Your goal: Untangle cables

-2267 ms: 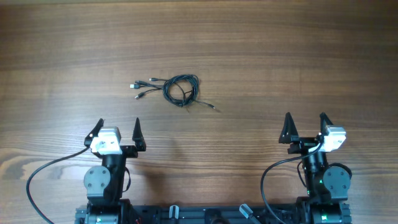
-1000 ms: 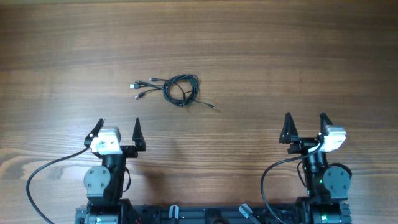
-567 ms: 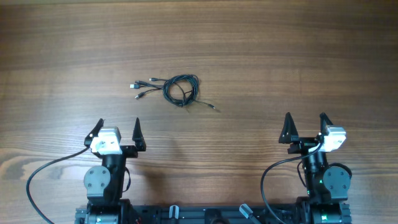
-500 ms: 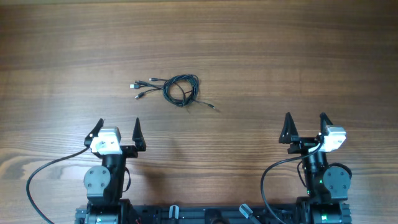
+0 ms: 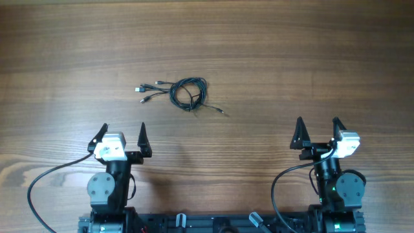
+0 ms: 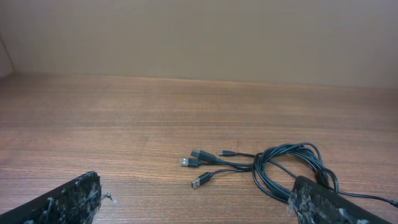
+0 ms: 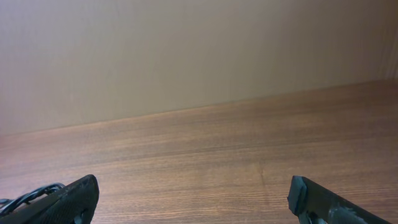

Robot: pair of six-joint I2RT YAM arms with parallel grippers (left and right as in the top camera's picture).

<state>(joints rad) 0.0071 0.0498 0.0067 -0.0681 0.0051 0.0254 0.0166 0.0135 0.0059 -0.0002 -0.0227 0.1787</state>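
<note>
Cables (image 5: 183,92) lie tangled ahead of the left tool (image 5: 123,127), well apart.

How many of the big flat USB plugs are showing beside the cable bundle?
3, all left of the coiled cables: upper plug, middle plug, lower plug. Others may be hidden in the coil.

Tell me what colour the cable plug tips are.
Silver plug tips on black cables, clearest in the left wrist view.

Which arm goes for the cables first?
Left, likely. The cables lie ahead of the left arm, plugs and coil plain in its wrist view. The right arm sits farther off and sees only a loop's edge. Both jaws open.
</note>
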